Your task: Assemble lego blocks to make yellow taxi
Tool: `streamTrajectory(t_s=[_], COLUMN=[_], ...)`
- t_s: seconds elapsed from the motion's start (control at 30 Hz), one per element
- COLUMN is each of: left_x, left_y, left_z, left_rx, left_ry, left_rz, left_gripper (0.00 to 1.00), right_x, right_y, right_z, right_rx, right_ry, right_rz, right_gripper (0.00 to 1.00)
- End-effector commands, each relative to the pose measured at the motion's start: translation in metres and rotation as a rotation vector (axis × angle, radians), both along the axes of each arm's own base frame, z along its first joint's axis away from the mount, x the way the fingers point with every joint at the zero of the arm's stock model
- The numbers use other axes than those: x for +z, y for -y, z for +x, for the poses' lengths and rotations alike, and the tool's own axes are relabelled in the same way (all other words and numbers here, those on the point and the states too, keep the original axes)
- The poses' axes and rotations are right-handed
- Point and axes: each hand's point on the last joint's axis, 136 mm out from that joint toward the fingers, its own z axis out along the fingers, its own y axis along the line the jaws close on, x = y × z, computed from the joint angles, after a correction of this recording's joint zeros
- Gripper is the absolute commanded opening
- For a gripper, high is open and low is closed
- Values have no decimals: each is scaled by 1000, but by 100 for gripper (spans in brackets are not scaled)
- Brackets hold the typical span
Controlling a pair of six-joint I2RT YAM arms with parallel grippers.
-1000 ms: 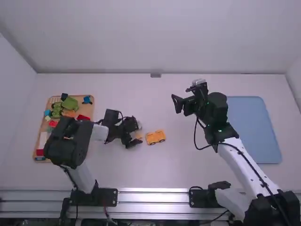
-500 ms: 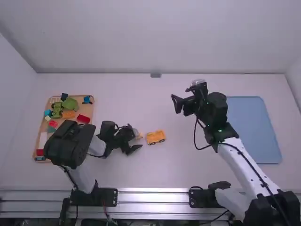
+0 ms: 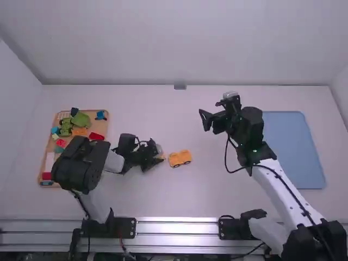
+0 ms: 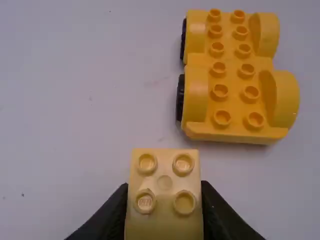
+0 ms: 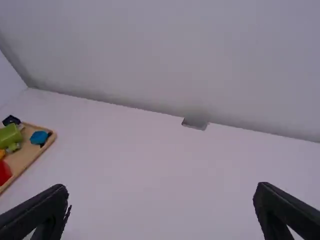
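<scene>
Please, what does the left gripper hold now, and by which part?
A pale yellow two-by-two stud block, held by its two opposite sides, below the studs.

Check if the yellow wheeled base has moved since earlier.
No, the yellow wheeled base lies where it did, judged against the blue tray in the high view.

no readable text, no legible labels or brands, no numbers or signs
</scene>
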Motion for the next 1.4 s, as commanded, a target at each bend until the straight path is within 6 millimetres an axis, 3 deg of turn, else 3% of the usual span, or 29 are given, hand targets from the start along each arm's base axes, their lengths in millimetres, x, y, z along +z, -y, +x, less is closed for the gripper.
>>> streamTrajectory(t_s=[0.0, 0.1, 0.23, 0.4, 0.53, 0.7, 0.87, 0.93, 1.03, 1.1, 1.23, 1.37], left_x=[-4, -3, 12, 51, 88, 120, 129, 128, 126, 124, 123, 121], left_y=[4, 4, 4, 4, 3, 0, -1, -1, -1, -1, -1, -2], left_z=[-7, -5, -2, 0, -9, -25, -32, -32, -34, -35, -35, -37], left_rx=[-68, -66, -49, -44, -46, -44, -44, -42, -30, -30, -30, -30], left_ry=[27, 48, 81, 167, 210, 241, 246, 239, 209, 197, 193, 181], left_rz=[10, 16, -2, -12, -21, -26, -27, -28, -36, -34, -34, -32], left_gripper=[25, 24, 21, 17, 16, 17, 17, 17, 17, 17, 17, 16], right_x=[2, -9, -20, -45, -67, -97, -109, -122, -160, -176, -185, -196], right_y=[1, -3, -29, -46, -57, -58, -62, -65, -67, -76, -85, -89], right_z=[-5, -10, -34, -54, -66, -59, -51, -50, -63, -69, -63, -84], right_rx=[3, 59, 315, 557, 760, 918, 1032, 1089, 1201, 1275, 1292, 1366], right_ry=[-2, 18, 122, 199, 264, 305, 321, 288, 240, 291, 210, 131], right_rz=[2, -114, -292, -422, -426, -380, -333, -345, -429, -440, -407, -361], right_gripper=[99, 99, 99, 99, 99, 99, 99, 99, 99, 99, 99, 99])
